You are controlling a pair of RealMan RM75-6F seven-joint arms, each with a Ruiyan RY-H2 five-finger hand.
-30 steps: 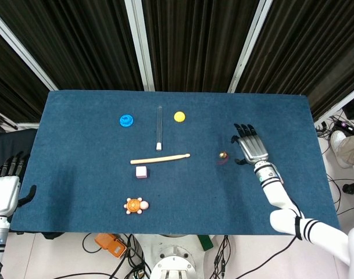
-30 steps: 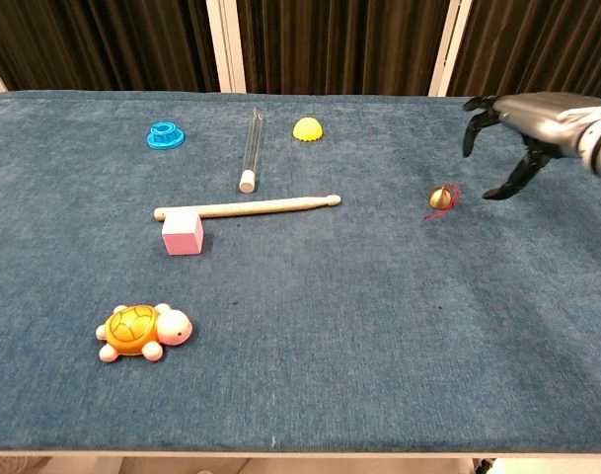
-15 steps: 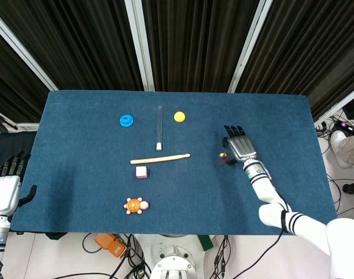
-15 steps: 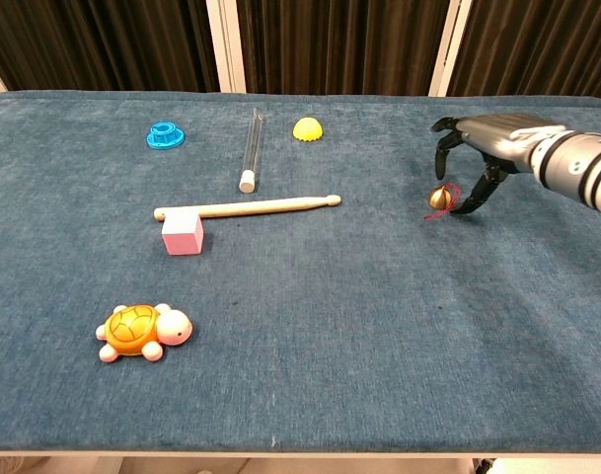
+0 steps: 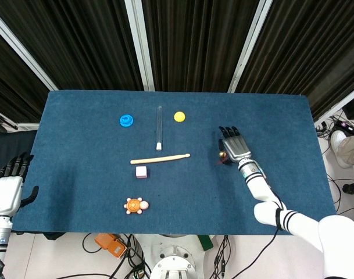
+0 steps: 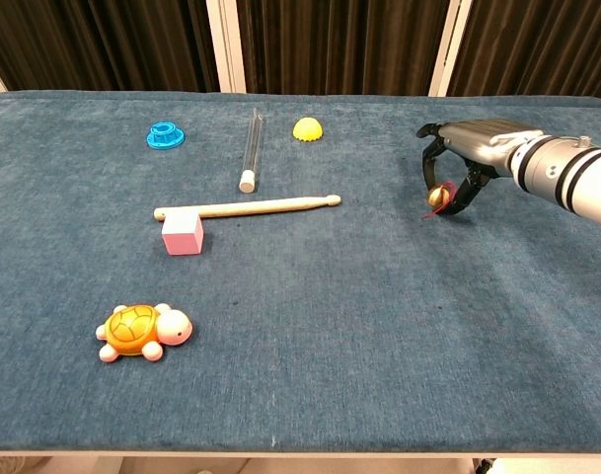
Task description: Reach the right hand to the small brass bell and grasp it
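The small brass bell (image 6: 437, 197) with a red string rests on the blue tablecloth at the right; in the head view the bell (image 5: 222, 155) peeks out at the hand's left edge. My right hand (image 6: 460, 156) arches over it, palm down, with fingers (image 6: 427, 170) curled down on the bell's far left and the thumb on its right. I cannot tell whether they touch it. Seen from the head camera, the right hand (image 5: 233, 145) leaves most of the bell in view. My left hand (image 5: 10, 181) hangs off the table's left edge, fingers apart, holding nothing.
Left of the bell lie a wooden drumstick (image 6: 246, 207), a pink cube (image 6: 183, 232) and a clear tube (image 6: 251, 148). A yellow dome (image 6: 307, 128) and a blue ring (image 6: 165, 133) sit at the back. A toy turtle (image 6: 142, 331) is front left.
My right hand has moved left from beside the bell to directly over it and lowered. Its fingers now curl around the bell. The bell has stayed in place.
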